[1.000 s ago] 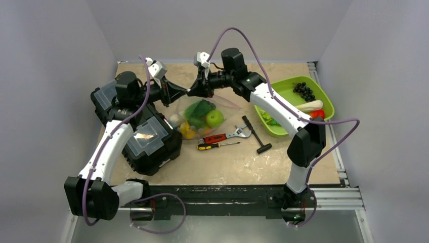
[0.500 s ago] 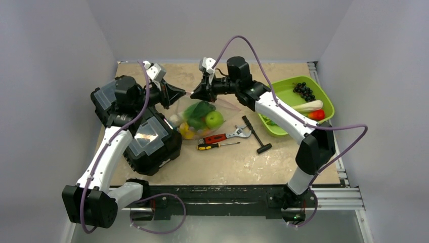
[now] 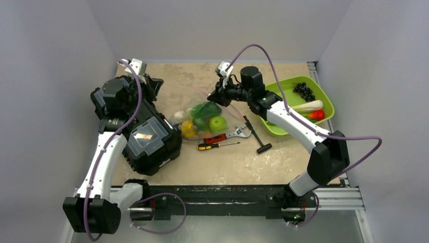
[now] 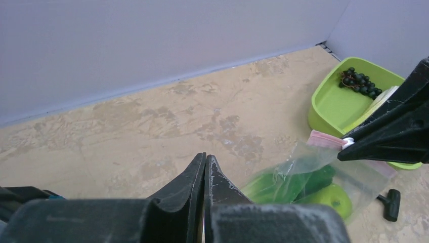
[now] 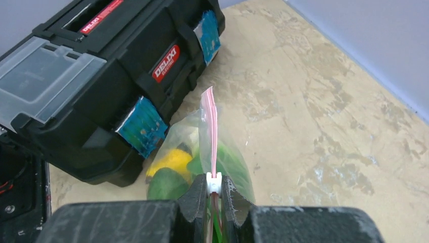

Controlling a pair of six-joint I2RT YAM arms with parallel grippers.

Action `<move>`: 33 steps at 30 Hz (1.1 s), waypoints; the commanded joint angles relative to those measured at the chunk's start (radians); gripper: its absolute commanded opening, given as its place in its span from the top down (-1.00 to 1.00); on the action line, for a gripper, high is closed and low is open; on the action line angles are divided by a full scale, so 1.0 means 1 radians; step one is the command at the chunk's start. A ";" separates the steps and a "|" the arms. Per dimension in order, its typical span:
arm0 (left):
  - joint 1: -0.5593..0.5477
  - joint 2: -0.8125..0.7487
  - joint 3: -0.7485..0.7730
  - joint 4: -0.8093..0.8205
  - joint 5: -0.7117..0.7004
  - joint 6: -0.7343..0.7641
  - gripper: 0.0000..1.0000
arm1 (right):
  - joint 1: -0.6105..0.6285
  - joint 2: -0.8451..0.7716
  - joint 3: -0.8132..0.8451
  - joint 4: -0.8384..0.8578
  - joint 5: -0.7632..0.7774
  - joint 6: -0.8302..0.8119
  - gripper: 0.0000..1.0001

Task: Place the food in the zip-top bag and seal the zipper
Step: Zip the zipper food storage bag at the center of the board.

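A beige, mottled table sits between plain grey walls. The left arm rises from its base and bends over a black hard-plastic toolbox with clear lid panels. The left gripper hangs in the air above the far part of the table, jaws pressed together on nothing.

The right arm reaches far across the table. The right gripper is clenched on the thin pinkish-red zipper at a small white slider, holding that edge lifted.

Below it sags the clear, floppy plastic zip-top bag, resting on the table just beside the toolbox. Inside it lie a smooth green apple, a yellow piece and dark green leaves.

At the right, a glossy lime-green plastic tray holds dark grapes, a white-stemmed vegetable and a red piece. A red-handled wrench and a screwdriver lie just on the near side of the bag.
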State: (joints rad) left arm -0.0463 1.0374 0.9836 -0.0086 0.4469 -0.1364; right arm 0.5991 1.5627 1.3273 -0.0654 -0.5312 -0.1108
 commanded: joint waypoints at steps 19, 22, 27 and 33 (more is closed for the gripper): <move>-0.063 0.205 -0.014 0.435 0.516 -0.245 -0.75 | 0.004 0.031 0.104 -0.016 -0.209 -0.011 1.00; -0.088 0.243 0.001 0.454 0.553 -0.240 -0.79 | 0.005 0.031 0.110 -0.029 -0.224 -0.023 1.00; -0.134 0.300 0.045 0.377 0.609 -0.194 -0.74 | 0.004 0.030 0.119 -0.034 -0.235 -0.025 1.00; -0.139 0.326 0.087 0.262 0.646 -0.139 -0.37 | 0.005 0.028 0.115 -0.041 -0.238 -0.033 1.00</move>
State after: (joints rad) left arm -0.1833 1.3643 1.0039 0.3019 1.0306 -0.3462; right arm 0.6003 1.5978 1.3945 -0.1146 -0.7334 -0.1257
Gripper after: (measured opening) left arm 0.747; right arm 0.053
